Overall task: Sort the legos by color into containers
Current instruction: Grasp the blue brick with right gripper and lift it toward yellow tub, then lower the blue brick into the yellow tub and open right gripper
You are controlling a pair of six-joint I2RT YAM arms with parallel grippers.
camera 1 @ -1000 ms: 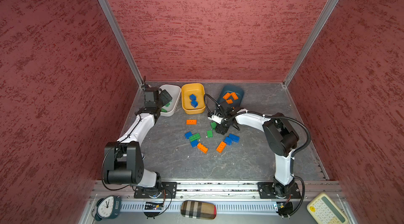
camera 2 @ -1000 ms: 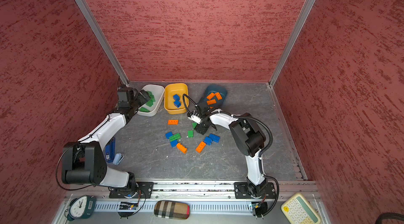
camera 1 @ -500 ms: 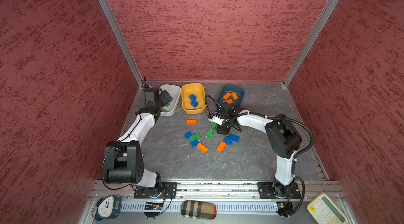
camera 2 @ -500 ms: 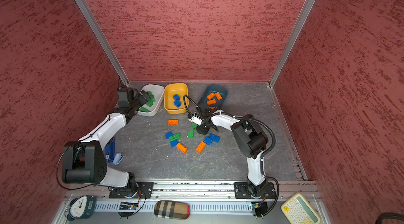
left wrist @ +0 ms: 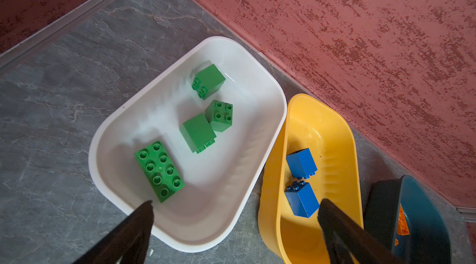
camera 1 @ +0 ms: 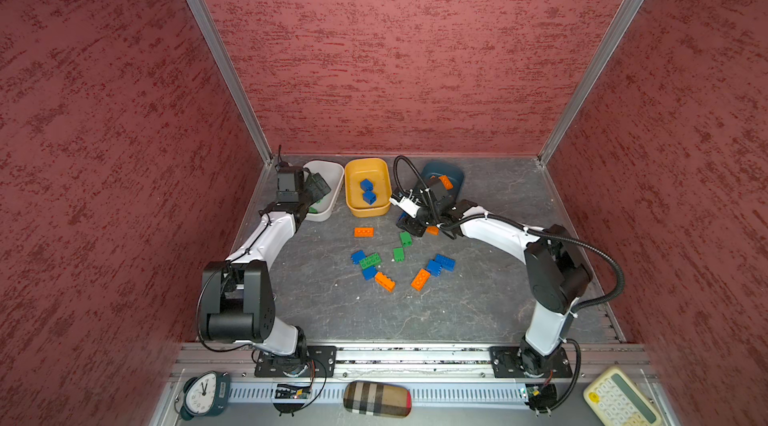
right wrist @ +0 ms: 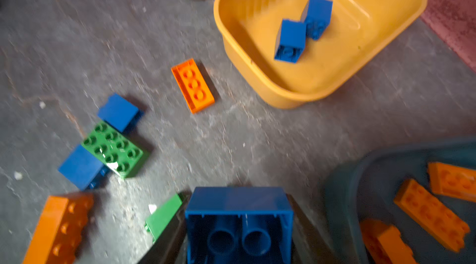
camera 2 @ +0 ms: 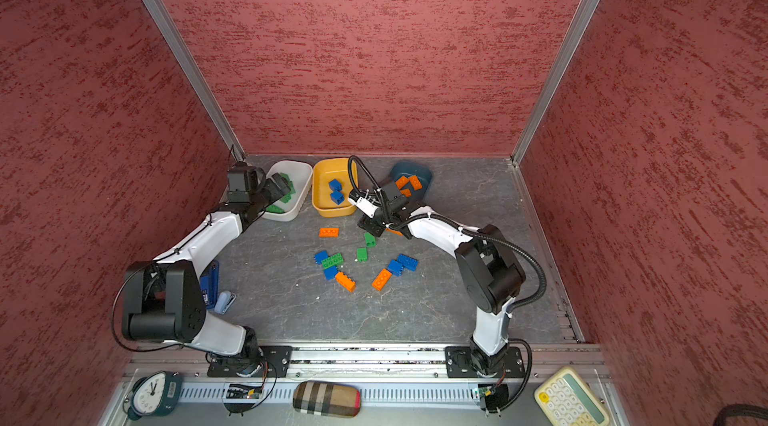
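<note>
At twelve o'clock from the loose legos (camera 1: 384, 281), three tubs line the far edge of the table (camera 1: 332, 311). Sorting looks a little under halfway: nine pieces are binned, about eleven lie loose, and one is in hand.

- The white tub (left wrist: 226, 213), at eleven o'clock, holds four green bricks (left wrist: 159, 170), one oblong and three square.
- The yellow tub (left wrist: 334, 131), at twelve, holds two blue squares (left wrist: 301, 163).
- The teal tub (right wrist: 360, 180), at one o'clock, shows three orange oblongs (right wrist: 430, 213).

The left gripper (left wrist: 234, 221) hangs over the white tub, fingers spread wide and empty. The right gripper (right wrist: 238, 239) is clamped on a blue brick (right wrist: 238, 198), hollow underside toward its wrist camera. It is low over the table at five o'clock from the yellow tub, and I judge the brick is bound there.
</note>
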